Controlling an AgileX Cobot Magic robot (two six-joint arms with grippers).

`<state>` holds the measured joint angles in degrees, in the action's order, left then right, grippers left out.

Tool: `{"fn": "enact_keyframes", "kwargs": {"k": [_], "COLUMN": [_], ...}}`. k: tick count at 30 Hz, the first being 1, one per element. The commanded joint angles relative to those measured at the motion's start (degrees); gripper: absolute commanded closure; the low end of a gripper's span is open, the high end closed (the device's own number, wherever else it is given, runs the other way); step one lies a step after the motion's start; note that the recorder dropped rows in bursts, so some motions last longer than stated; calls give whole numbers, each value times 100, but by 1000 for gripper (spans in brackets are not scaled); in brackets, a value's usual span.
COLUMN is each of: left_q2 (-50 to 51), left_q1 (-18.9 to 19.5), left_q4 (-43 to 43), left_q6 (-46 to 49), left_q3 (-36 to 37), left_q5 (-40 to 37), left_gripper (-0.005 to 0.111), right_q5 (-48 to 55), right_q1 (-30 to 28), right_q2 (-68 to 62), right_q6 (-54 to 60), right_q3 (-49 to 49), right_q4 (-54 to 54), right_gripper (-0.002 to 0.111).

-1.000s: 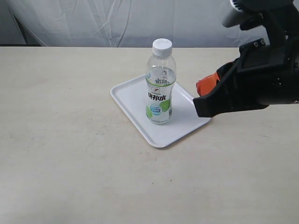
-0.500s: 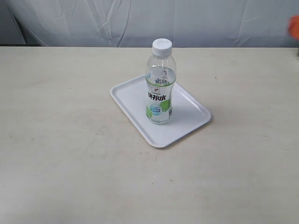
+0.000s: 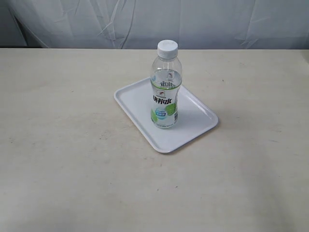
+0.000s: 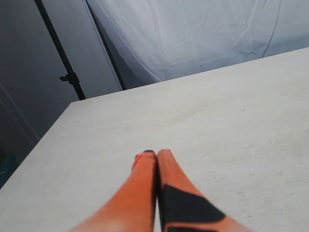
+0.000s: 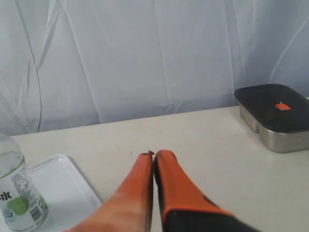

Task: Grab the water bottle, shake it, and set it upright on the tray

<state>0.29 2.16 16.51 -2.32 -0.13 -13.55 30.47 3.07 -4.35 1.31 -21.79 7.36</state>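
The water bottle (image 3: 166, 87), clear with a white cap and a white-and-green label, stands upright on the white tray (image 3: 193, 126) in the middle of the table. Nothing holds it. Neither arm shows in the exterior view. In the right wrist view my right gripper (image 5: 153, 154) is shut with nothing in it, above bare table, with the water bottle (image 5: 18, 193) and the tray (image 5: 63, 188) off to one side. In the left wrist view my left gripper (image 4: 155, 153) is also shut and empty over bare table.
A metal box with a black lid (image 5: 275, 116) sits on the table near the white curtain, seen only in the right wrist view. A dark stand pole (image 4: 60, 53) rises beyond the table's edge in the left wrist view.
The right arm, which stood beside the tray a second ago, has pulled away to the right and out of the exterior view. The bottle and the tray have not moved.
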Motion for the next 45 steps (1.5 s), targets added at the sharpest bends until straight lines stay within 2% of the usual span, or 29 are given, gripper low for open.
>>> {"fn": "enact_keyframes", "kwargs": {"k": [1, 11, 24, 45], "left_q2": [-29, -29, -29, -29], "left_q1": [1, 1, 1, 1], "left_q4": [6, 6, 6, 6], "left_q6": [-26, -26, -26, -26], "left_q3": [13, 13, 13, 13], "left_q5": [-15, -15, -15, -15], "left_gripper": [107, 107, 107, 107], "right_q5": [40, -434, -904, -962], "right_q1": [-40, -437, -472, -472], "right_q2": [246, 435, 435, 435], "right_q6": [-2, -2, -2, -2], "right_q3": [408, 1334, 2179, 2179], "right_q4": [-120, -363, -491, -491], "right_gripper": [103, 103, 103, 103]}}
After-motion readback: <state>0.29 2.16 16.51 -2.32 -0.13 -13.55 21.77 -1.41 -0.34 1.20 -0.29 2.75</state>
